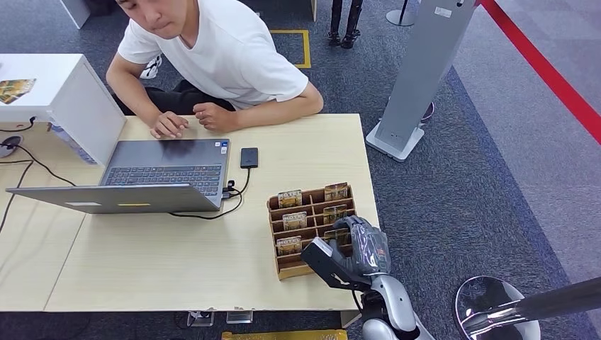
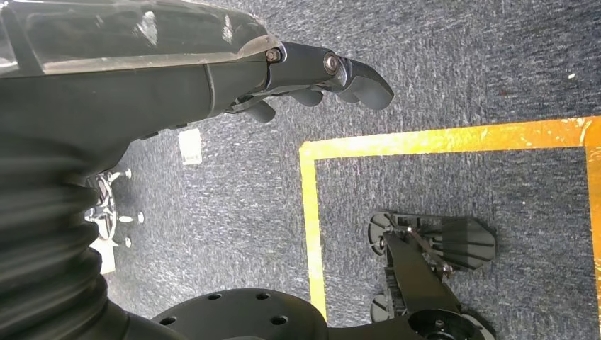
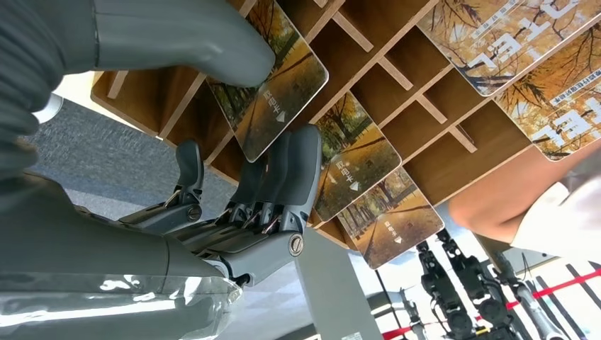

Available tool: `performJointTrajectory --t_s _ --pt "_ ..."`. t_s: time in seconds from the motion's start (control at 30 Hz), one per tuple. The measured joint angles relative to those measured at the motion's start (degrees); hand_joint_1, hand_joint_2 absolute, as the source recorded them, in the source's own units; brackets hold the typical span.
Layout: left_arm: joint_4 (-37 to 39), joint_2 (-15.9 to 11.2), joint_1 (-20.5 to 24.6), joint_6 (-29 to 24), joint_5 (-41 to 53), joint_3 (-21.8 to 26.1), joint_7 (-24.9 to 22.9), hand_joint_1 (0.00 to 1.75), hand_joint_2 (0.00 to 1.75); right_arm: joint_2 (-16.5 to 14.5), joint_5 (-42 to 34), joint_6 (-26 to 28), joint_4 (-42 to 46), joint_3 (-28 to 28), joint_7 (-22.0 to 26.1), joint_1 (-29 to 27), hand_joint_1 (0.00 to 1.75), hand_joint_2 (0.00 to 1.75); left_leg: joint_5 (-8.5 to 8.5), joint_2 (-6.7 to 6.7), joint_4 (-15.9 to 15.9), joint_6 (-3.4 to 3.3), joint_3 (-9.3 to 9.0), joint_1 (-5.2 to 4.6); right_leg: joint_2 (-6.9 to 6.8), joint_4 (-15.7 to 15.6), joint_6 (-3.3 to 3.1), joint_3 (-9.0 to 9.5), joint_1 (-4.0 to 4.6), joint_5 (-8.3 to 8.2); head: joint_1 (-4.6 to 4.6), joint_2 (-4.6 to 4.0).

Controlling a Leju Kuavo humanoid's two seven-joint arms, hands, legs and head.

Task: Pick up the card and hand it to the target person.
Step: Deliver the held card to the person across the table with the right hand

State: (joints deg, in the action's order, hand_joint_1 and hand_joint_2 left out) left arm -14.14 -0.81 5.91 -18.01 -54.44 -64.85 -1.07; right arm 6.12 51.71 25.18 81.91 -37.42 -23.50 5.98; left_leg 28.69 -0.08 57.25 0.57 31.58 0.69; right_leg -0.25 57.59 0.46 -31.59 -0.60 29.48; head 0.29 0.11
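We set the right hand (image 3: 234,177) pinching the nearest card (image 3: 273,85) in the wooden rack (image 1: 280,263), thumb opposing fingers, so it could lift clear for the person (image 1: 220,49).

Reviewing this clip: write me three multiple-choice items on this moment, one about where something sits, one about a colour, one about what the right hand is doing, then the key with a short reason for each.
1. Where does the wooden card rack stand on the table?
A. beside the person's arms
B. near the robot's edge, right of the laptop
C. on the laptop keyboard

2. What colour is the person's shirt?
A. white
B. red
C. black

3. What is the right hand doing?
A. hanging beside the robot's body
B. resting flat on the laptop
C. pinching a card in the rack between thumb and fingers

Key: 1 B, the head view shows the rack at the near right part of the table. 2 A, the shirt is plainly white. 3 C, the right wrist view shows the thumb over the card and the fingers under it, while the card is still in its slot.
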Motion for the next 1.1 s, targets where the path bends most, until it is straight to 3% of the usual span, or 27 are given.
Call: performJointTrajectory --t_s 0.7,1.1 --pt "0.02 0.0 0.0 -0.02 -0.09 0.0 0.02 0.0 1.75 0.0 0.0 -0.35 -0.06 -0.02 -0.14 0.0 1.05 1.75 0.0 0.0 0.0 0.0 0.0 0.0 0.0 0.0 0.0 0.0 0.0 0.0 -0.01 0.0" --pt "0.04 0.0 0.01 -0.02 -0.09 0.0 0.17 0.0 1.75 0.0 -0.13 -0.68 -0.1 -0.02 -0.13 0.05 1.71 1.75 0.0 0.0 0.0 0.0 0.0 0.0 0.0 0.0 0.0 0.0 0.0 0.0 0.01 0.0"
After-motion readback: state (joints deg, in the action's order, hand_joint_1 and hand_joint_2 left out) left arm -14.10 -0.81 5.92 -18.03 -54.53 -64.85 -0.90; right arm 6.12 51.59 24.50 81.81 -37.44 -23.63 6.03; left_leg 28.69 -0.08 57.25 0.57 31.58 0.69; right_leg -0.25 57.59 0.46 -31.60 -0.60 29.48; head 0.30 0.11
